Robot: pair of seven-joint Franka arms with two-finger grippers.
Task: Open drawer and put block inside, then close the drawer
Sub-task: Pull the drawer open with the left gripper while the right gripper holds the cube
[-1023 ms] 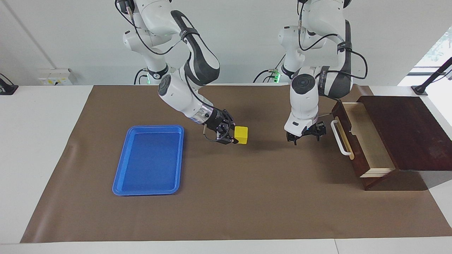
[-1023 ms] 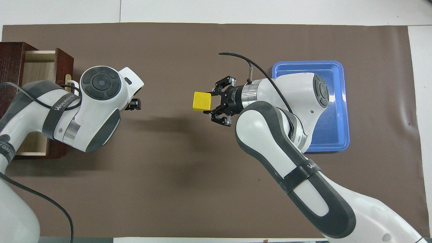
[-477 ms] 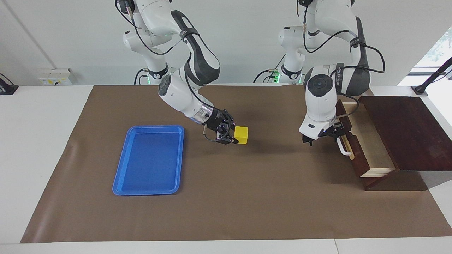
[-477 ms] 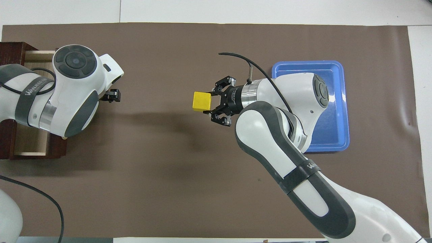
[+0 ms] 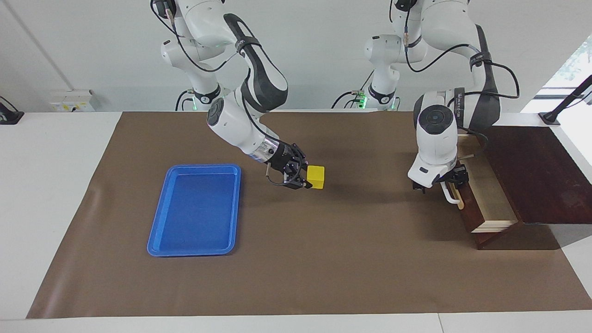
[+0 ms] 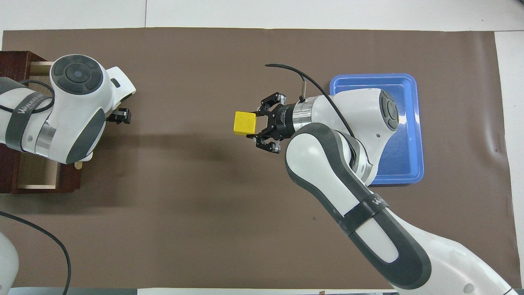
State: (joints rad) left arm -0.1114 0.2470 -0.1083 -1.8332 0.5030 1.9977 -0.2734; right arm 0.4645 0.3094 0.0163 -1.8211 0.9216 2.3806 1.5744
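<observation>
— Between the right gripper's [image 5: 307,181] fingers [image 6: 258,136], what is sitting?

— The block [image 5: 316,177] is sitting there, a small yellow cube. The fingers are closing on its sides and holding it over the brown mat [image 5: 300,259] on the desk [image 5: 51,152], roughly at the middle. It is hanging well above the mat.

— And what is lying on the arm's side of those fingers?

— The blue tray [image 5: 159,233] is lying flat on the mat, toward the right arm's end of the desk, well apart from the block. In the overhead view the right arm's wrist is covering part of it.

— Where is the drawer [image 5: 481,194] standing relative to the block?

— It is standing well apart from it, at the left arm's end of the desk, pulled partway out of its dark wooden box [image 5: 532,171], with the pale interior showing.

— What is the left gripper [image 5: 441,181] doing?

— It is hanging right at the drawer front, just beside the white bar handle [image 5: 449,195]. It seems to be around the handle's middle. Its fingers are looking wide apart and are not gripping the handle, but whether they are touching it, I cannot tell. In the overhead view the left arm's wrist is covering most of the drawer front and only one dark fingertip [image 6: 123,116] is peeking out over the mat.
</observation>
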